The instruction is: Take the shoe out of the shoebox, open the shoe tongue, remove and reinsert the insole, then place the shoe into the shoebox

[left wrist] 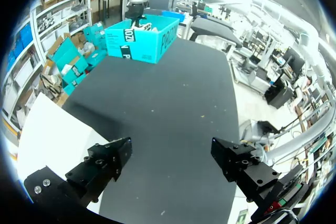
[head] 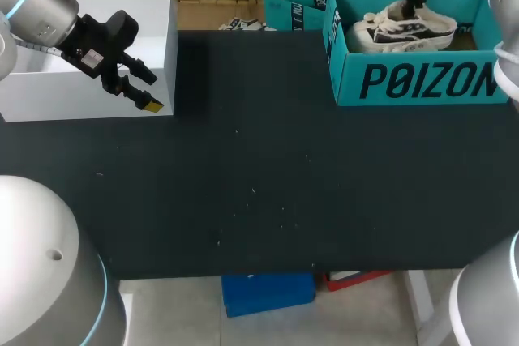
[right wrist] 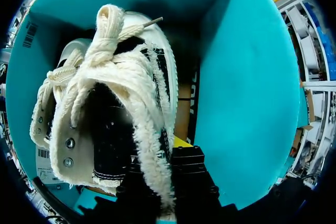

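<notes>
- At 1 o'clock, inside the shoebox (head: 422, 79), the shoe (head: 401, 30) is clamped by the right gripper (right wrist: 163, 153).
- At 10 o'clock the left gripper (head: 151, 91) is held open.
- Placement is judged almost done; a release is required.

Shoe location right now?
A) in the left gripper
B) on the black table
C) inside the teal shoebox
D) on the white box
C: the shoe sits within the walls of the teal shoebox, and the right wrist view shows teal walls all around it.
</notes>
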You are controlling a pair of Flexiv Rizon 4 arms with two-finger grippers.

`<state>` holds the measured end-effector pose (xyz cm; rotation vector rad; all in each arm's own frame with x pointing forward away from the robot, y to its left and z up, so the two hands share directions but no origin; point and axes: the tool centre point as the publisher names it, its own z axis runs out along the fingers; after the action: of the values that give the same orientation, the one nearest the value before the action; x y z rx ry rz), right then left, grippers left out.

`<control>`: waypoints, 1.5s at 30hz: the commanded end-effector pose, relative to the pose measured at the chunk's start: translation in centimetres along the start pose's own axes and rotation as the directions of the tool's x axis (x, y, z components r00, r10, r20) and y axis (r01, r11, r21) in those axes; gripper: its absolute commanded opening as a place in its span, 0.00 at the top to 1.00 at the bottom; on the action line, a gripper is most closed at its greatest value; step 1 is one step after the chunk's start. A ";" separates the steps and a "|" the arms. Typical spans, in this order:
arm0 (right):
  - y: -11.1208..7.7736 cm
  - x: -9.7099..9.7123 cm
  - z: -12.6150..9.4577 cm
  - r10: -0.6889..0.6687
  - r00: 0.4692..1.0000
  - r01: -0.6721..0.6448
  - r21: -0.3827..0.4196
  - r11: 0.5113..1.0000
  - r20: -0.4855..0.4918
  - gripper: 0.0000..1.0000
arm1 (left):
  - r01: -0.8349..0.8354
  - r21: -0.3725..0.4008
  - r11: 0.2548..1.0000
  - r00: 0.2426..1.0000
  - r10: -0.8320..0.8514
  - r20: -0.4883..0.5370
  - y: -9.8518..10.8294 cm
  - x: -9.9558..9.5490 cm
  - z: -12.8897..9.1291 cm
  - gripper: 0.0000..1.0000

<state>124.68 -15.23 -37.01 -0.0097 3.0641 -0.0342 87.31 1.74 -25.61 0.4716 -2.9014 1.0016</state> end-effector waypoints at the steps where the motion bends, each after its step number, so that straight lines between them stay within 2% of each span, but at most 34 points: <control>1: 0.1 -1.0 0.9 -0.005 0.999 0.005 0.010 1.000 -0.047 1.00 | 0.001 -0.002 1.000 1.000 -0.001 0.005 0.0 0.2 0.0 0.00; 2: 0.1 -1.0 0.9 -0.005 0.999 0.005 0.011 1.000 -0.047 0.94 | 0.001 -0.002 1.000 1.000 -0.001 0.005 0.0 0.2 0.0 0.00; 3: 0.1 -1.0 0.9 -0.004 0.999 0.005 0.012 1.000 -0.046 0.74 | 0.001 -0.002 1.000 1.000 -0.001 0.005 0.0 0.2 0.0 0.00; 4: 0.1 -1.0 1.0 -0.002 0.999 0.003 0.013 1.000 -0.048 0.30 | 0.001 -0.002 1.000 1.000 -0.001 0.005 0.0 0.2 0.0 0.00; 5: 0.1 -0.9 1.0 0.003 0.999 -0.002 0.013 1.000 -0.050 0.00 | 0.001 -0.002 1.000 1.000 -0.001 0.005 0.0 0.2 0.0 0.00; 9: 0.0 -0.8 0.3 0.007 0.999 -0.007 0.008 1.000 -0.049 0.00 | 0.001 -0.002 1.000 1.000 -0.001 0.005 0.0 0.2 0.0 0.00; 15: -0.1 -0.1 -2.2 0.036 0.998 -0.037 -0.007 0.999 -0.047 0.00 | 0.001 -0.002 1.000 1.000 -0.001 0.005 0.0 0.2 0.0 0.00; 24: -0.9 1.4 -7.1 0.078 0.997 -0.078 0.024 0.997 -0.016 0.00 | 0.001 -0.002 1.000 1.000 -0.001 0.005 0.0 0.2 0.0 0.00; 25: -1.1 1.5 -7.6 0.086 0.996 -0.086 0.031 0.996 -0.007 0.15 | 0.001 -0.002 1.000 1.000 -0.001 0.005 0.0 0.2 0.0 0.00; 27: -1.3 1.9 -9.0 0.089 0.996 -0.090 0.045 0.995 0.010 0.54 | 0.001 -0.002 1.000 1.000 -0.001 0.005 0.0 0.2 0.0 0.00; 28: -1.3 2.0 -9.5 0.091 0.996 -0.092 0.051 0.994 0.016 0.56 | 0.001 -0.002 1.000 1.000 -0.001 0.005 0.0 0.2 0.0 0.00; 30: -1.1 2.2 -11.0 0.100 0.994 -0.102 0.058 0.993 0.034 0.74 | 0.001 -0.002 1.000 1.000 -0.001 0.005 0.0 0.2 0.0 0.00; 31: -0.9 2.3 -11.7 0.097 0.994 -0.100 0.061 0.993 0.043 0.77 | 0.001 -0.002 1.000 1.000 -0.001 0.005 0.0 0.2 0.0 0.00; 35: 0.0 3.6 -14.8 0.128 0.989 -0.135 0.095 0.986 0.075 0.74 | 0.001 -0.002 1.000 1.000 -0.001 0.005 0.0 0.2 0.0 0.00; 38: 1.2 5.1 -16.8 0.214 0.972 -0.225 0.116 0.967 0.101 0.75 | 0.001 -0.002 1.000 1.000 -0.001 0.005 0.0 0.2 0.0 0.00; 40: 2.3 6.1 -17.9 0.236 0.965 -0.251 0.133 0.959 0.117 0.69 | 0.001 -0.002 1.000 1.000 -0.001 0.005 0.0 0.2 0.0 0.00; 45: 4.9 9.5 -19.7 0.314 0.934 -0.338 0.135 0.932 0.172 0.64 | 0.001 -0.002 1.000 1.000 -0.001 0.005 0.0 0.2 0.0 0.00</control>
<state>120.47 -12.49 -22.42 0.5001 3.0346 -0.2180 87.31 1.74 -25.61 0.4717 -2.9014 1.0017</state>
